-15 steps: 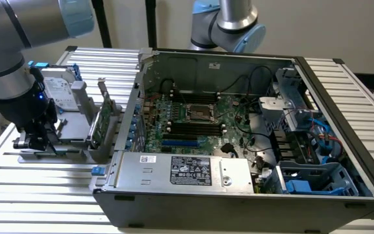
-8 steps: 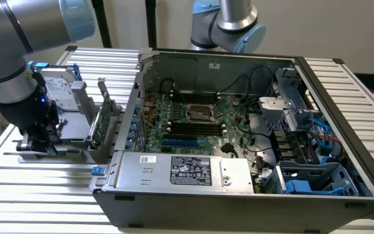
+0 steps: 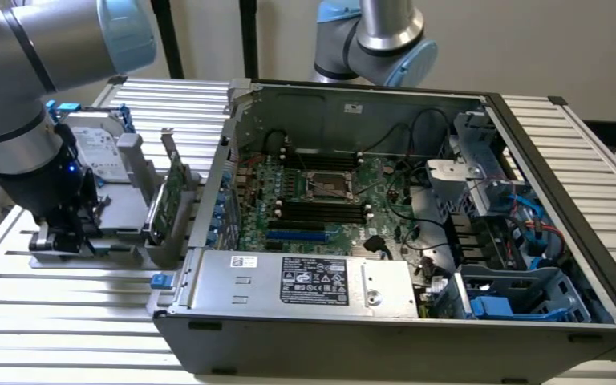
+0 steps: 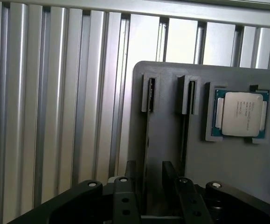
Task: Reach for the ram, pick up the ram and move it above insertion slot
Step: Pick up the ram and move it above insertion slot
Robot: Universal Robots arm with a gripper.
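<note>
Wrist view is showing the gripper (image 4: pixel 148 166) hanging low over the gray holder (image 4: pixel 167 135), fingers (image 4: pixel 131 171) standing apart, one on each side of the ram (image 4: pixel 147 140) and not touching it. The ram is sitting edge-on in its slot, near the CPU (image 4: pixel 240 114). In the exterior view the arm (image 3: pixel 19 128) is reaching down at that view's left of the case (image 3: pixel 394 341).

Upright expansion card (image 3: pixel 167 204) and hard drive (image 3: pixel 96 148) stand close beside the jaws
</note>
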